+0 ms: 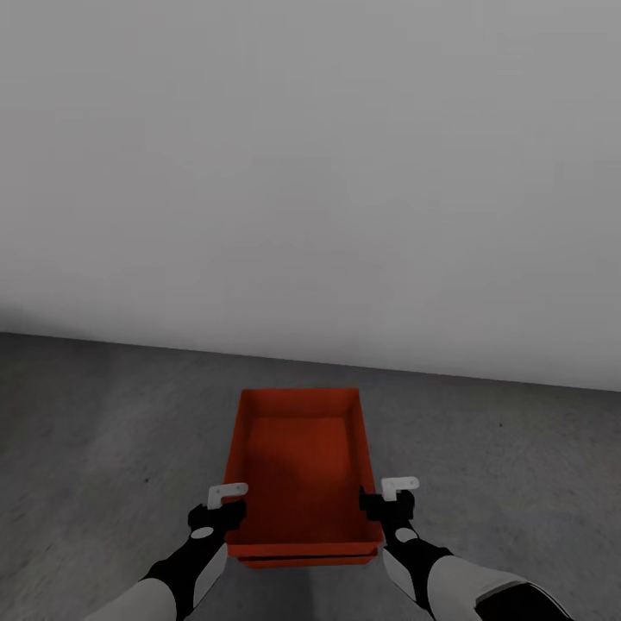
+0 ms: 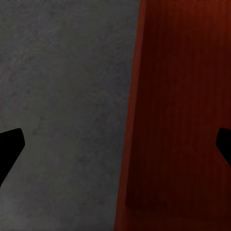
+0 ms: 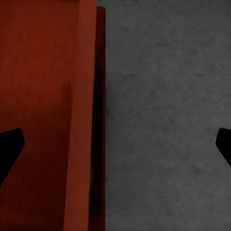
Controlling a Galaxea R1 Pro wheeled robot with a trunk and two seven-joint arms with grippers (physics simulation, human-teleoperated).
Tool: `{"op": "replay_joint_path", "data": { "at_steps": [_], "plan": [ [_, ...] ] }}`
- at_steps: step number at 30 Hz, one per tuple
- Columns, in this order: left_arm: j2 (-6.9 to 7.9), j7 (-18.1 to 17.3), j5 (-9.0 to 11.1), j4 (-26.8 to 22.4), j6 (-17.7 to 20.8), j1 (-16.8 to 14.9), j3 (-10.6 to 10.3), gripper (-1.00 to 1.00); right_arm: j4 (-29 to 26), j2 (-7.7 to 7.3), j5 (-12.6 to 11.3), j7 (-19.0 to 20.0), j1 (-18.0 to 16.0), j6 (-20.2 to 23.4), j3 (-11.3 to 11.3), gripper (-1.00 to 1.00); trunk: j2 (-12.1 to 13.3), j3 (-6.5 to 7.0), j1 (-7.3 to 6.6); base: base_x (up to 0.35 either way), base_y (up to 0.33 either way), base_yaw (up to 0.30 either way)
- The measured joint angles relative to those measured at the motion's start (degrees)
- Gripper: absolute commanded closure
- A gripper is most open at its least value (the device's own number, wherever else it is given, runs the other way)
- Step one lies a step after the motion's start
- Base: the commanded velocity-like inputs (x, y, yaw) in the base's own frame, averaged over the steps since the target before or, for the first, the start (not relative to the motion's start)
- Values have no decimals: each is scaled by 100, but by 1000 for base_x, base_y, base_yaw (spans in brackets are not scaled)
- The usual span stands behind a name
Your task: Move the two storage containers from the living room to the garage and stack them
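Note:
An orange-red storage container sits on the dark grey concrete floor of the garage, close to the pale grey wall. A second container's rim peeks out just beneath its near edge, so the two are stacked. My left gripper stands open over the left side wall, fingers spread wide on either side of it. My right gripper is likewise open over the right side wall, where the lower container's edge shows beside it.
Bare concrete stretches to both sides of the stack. The plain wall rises a short way behind the containers.

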Motion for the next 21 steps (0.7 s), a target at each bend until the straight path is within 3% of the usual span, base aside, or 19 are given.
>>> {"op": "replay_joint_path", "data": {
  "at_steps": [21],
  "plan": [
    [-17,17,53,-4,0,0,0,-100,0,5,-43,-26,0,-3,-7,-100,0,0,0,0,0,0]
  ]
}}
